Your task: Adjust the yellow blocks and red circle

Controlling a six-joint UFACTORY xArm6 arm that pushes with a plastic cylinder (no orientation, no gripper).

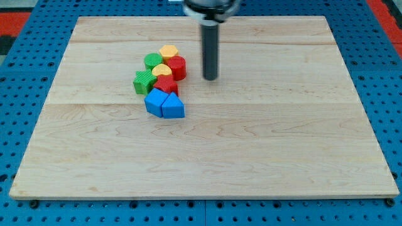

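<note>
A tight cluster of blocks sits left of the board's centre. A yellow hexagon block [168, 51] is at its top. Below it sits the red circle block [176, 66], with a yellow heart-like block [161, 70] just to its left. My tip [210, 78] stands on the board right of the cluster, a short gap from the red circle and not touching it. The rod rises straight up to the arm at the view's top.
A green round block [152, 61] and a green star [144, 82] sit on the cluster's left. A red star [166, 85] lies below the yellow heart. Two blue blocks [164, 104] form the cluster's bottom. The wooden board [251, 150] lies on a blue pegboard.
</note>
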